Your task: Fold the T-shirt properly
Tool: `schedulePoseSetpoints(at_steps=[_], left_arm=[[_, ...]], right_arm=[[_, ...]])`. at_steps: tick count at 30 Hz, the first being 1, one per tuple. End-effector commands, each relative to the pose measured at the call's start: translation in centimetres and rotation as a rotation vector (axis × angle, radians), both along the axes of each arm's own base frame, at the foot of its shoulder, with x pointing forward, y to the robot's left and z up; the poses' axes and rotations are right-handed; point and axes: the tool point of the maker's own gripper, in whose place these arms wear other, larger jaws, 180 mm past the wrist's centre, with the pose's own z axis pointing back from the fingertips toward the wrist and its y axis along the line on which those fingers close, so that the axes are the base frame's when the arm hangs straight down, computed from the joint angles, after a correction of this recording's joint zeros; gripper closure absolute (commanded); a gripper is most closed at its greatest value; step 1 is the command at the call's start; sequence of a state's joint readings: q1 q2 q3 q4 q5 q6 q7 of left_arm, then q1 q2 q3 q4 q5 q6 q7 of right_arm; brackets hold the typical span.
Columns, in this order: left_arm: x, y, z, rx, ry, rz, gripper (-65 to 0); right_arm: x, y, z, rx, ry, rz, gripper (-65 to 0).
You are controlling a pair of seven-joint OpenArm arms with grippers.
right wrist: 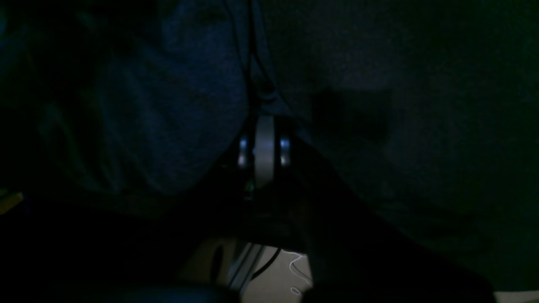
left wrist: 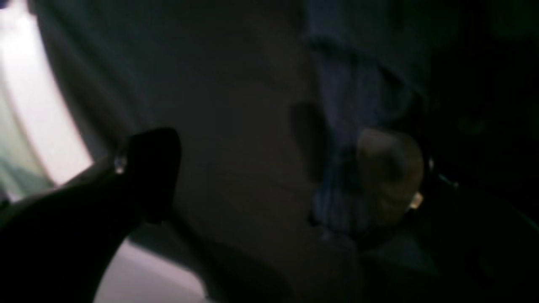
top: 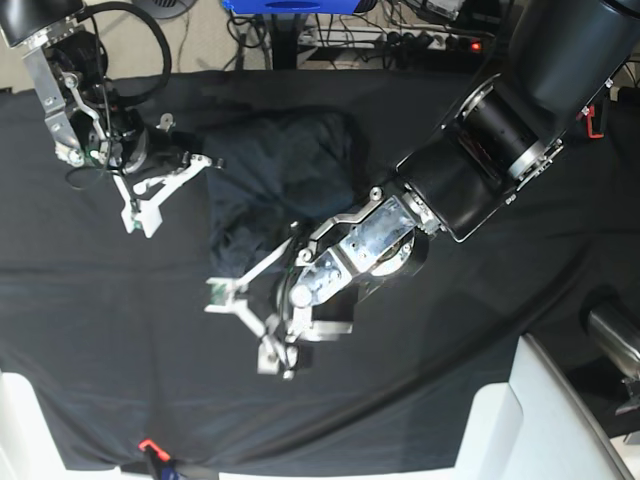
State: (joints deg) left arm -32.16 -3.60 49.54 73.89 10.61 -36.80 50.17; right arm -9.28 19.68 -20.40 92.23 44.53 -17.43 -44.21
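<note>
- My left gripper (top: 243, 335) stands spread wide, empty, low over the black table cloth (top: 450, 400); its upper finger (top: 252, 278) reaches the T-shirt's near corner.
- The T-shirt (top: 270, 180) lies just beyond that gripper, bunched, long axis running away from it.
- My left arm is nearer the lower hem, stretched low across the cloth.
- Farther off, my right gripper (top: 203, 160) is shut and empty, hovering by the T-shirt's far-side edge.

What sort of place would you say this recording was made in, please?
Probably a robotics lab or workshop bench. A black table cloth covers the work surface, cables and a power strip lie on the floor behind it, and two robot arms work over the T-shirt.
</note>
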Motion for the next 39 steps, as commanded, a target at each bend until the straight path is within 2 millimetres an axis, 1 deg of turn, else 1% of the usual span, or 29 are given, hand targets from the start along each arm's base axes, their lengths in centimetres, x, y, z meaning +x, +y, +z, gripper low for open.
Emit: schedulePoseSetpoints(at_steps=[1,3,4,5,7,8,9,10,12,13,15,17,19,20,22,24,25,28,31,34,36,37,39], left_arm=[[0.6,-0.7,2.4,-0.041,-0.048,0.01,-65.0],[-0.7,-1.2,4.0,-0.089,-0.06,0.02,-65.0],[-1.4,-1.0,4.1,-0.093,-0.061,0.029,-62.4],[-2.3,-0.3,3.7,-0.092,-0.051,0.046,-52.3],[-4.4,0.8,2.7,-0.118,-0.016,0.079,-23.7],[-5.5,1.2,2.1,-0.135,0.008,0.096,-8.2],[-7.0,2.0,1.0,-0.148,0.042,0.128,0.0],[-8.1,2.5,0.5,-0.165,0.065,0.155,0.0],[-10.7,2.8,-0.6,-0.227,0.117,0.187,0.0],[-11.8,3.2,-1.2,-0.264,0.141,0.195,0.0],[-14.2,3.3,-2.4,-0.325,0.192,0.203,0.0],[-15.7,3.2,-3.0,-0.375,0.227,0.216,0.0],[-16.6,3.2,-3.5,-0.384,0.249,0.223,0.0],[-17.1,3.2,-3.7,-0.387,0.264,0.226,0.0],[-17.7,3.2,-4.1,-0.382,0.276,0.229,0.0],[-18.4,3.3,-4.6,-0.382,0.296,0.234,0.0],[-18.5,3.7,-4.9,-0.371,0.3,0.238,0.0],[-18.8,3.9,-5.2,-0.366,0.31,0.24,0.0],[-18.6,4.2,-5.6,-0.354,0.314,0.246,0.0],[-17.6,4.6,-5.9,-0.351,0.295,0.286,0.0],[-17.3,4.9,-6.3,-0.346,0.296,0.307,0.0],[-17.2,5.1,-6.5,-0.34,0.297,0.308,0.0],[-17.8,5.1,-7.1,-0.326,0.315,0.307,0.0]], right_arm=[[0.8,-0.2,0.7,-0.001,-0.032,0.003,-0.8],[0.9,-0.2,0.9,0.001,-0.038,0.002,-0.8],[0.8,-0.2,0.9,0.002,-0.038,0.001,-0.8],[0.7,-0.1,1.0,0.004,-0.042,0.004,-0.8],[0.7,0.1,1.4,-0.007,-0.06,0.019,-0.6],[0.8,0.2,1.8,-0.027,-0.084,0.036,-0.6],[0.6,0.3,2.2,-0.055,-0.109,0.053,-0.6],[0.4,0.5,2.5,-0.085,-0.134,0.075,-0.6],[0.2,1.6,3.6,-0.139,-0.199,0.131,-0.6],[0.0,1.9,3.8,-0.167,-0.219,0.152,-0.6],[-0.6,3.0,3.6,-0.187,-0.225,0.187,-0.6],[-1.2,4.0,3.0,-0.187,-0.212,0.216,-0.6],[-1.7,4.9,2.5,-0.18,-0.201,0.245,-0.6],[-1.6,5.3,2.5,-0.178,-0.205,0.259,-0.6],[-1.8,5.8,2.0,-0.18,-0.194,0.281,-0.6],[-1.5,6.3,1.7,-0.176,-0.19,0.28,-0.6],[-1.5,6.3,1.6,-0.175,-0.185,0.278,-0.6],[-1.4,6.6,1.7,-0.169,-0.19,0.282,-0.6],[-1.7,6.8,1.7,-0.164,-0.186,0.283,-0.6],[-1.7,6.8,1.6,-0.164,-0.184,0.283,-0.6],[-1.8,6.8,1.6,-0.164,-0.183,0.283,-0.6],[-1.9,6.8,1.6,-0.164,-0.181,0.284,-0.6],[-2.3,6.8,1.4,-0.162,-0.172,0.284,-0.6]])
